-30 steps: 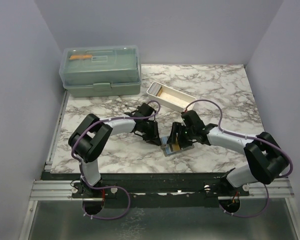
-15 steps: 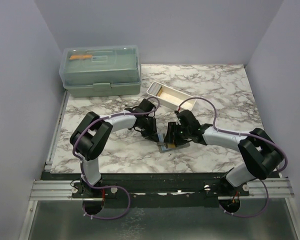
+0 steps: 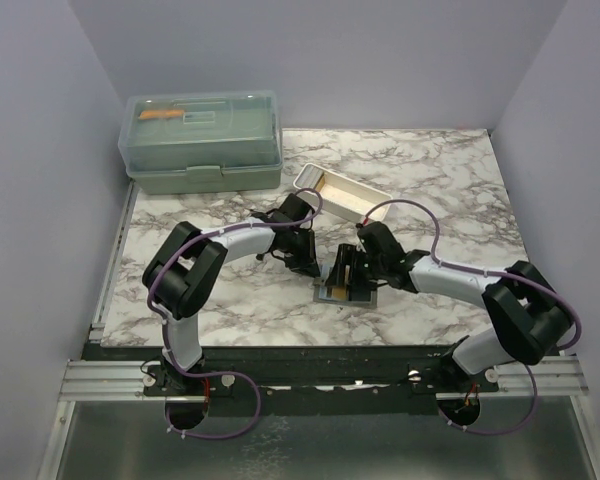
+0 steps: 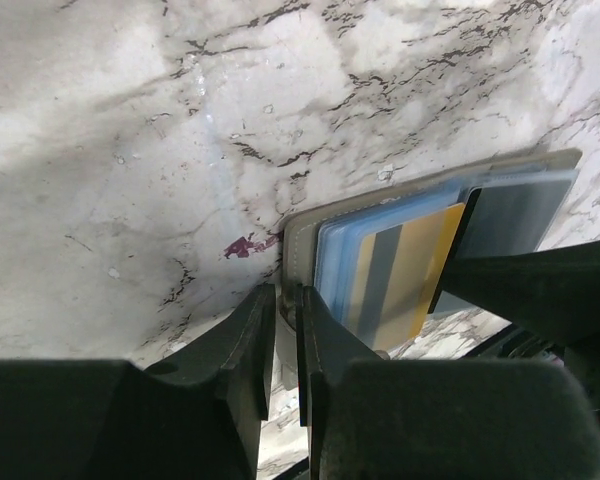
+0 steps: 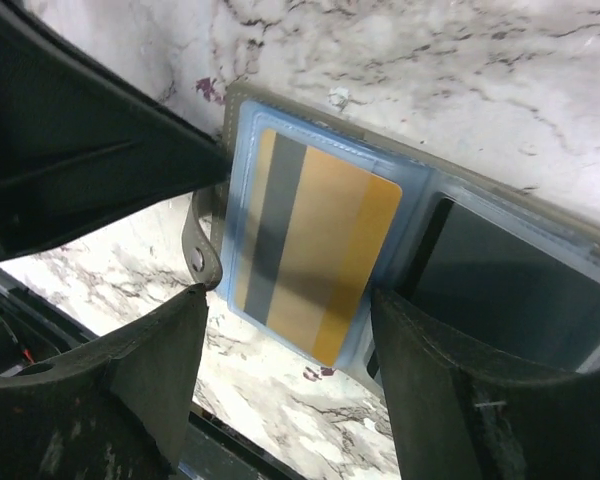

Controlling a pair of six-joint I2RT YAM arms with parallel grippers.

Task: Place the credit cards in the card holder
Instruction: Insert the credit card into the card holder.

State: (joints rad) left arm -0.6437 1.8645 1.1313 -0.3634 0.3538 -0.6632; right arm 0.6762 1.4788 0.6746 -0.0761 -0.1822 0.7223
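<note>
Both tools meet at one spot in top view: left gripper [image 3: 308,266] & right gripper [image 3: 342,275] over the card holder [image 3: 332,294], which lies open at table [image 3: 450,180] front-centre, apart from white tray [image 3: 342,193] & green box [image 3: 202,140].

L wrist: jaws nearly together, tips at holder's olive edge; can't tell if pinched. Gold card [image 4: 420,270] lies in light blue plastic sleeve of holder.

R wrist: jaws spread wide, straddling gold card's end.

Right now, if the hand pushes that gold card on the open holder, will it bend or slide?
The gold card looks thin, flat and stiff, so it probably slides rather than bends. It rests in a smooth blue plastic sleeve of the card holder, so it may skate easily.
</note>
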